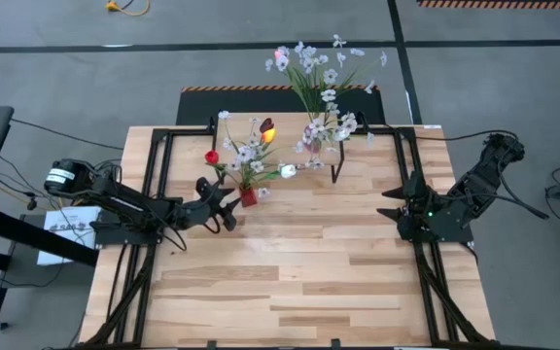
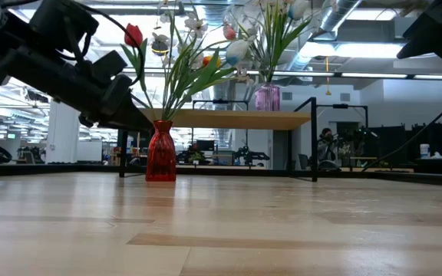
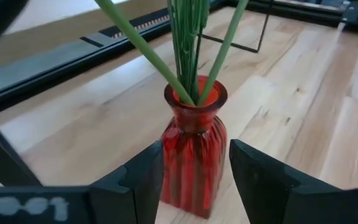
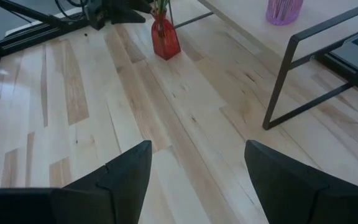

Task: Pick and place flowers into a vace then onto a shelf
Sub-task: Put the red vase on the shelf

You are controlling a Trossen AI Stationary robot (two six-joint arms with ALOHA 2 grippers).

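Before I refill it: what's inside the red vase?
Green flower stems stand in the red vase, fanning out above its neck. Their lower ends can be faintly seen through the ribbed glass. The left pincer flanks it, open.

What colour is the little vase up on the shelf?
Purple: a small see-through purple glass vase standing on the low light-wood shelf. The right wrist view shows it best.

High view: straight down on my whole table [image 1: 290,282], both arms in frame.
Low view: level with the tabletop at its near edge, facing the far edge.
My left wrist view: very close on the red vase [image 3: 193,146].
My right wrist view: farther off, sharing that vase [image 4: 165,38] and the shelf [image 4: 328,25].
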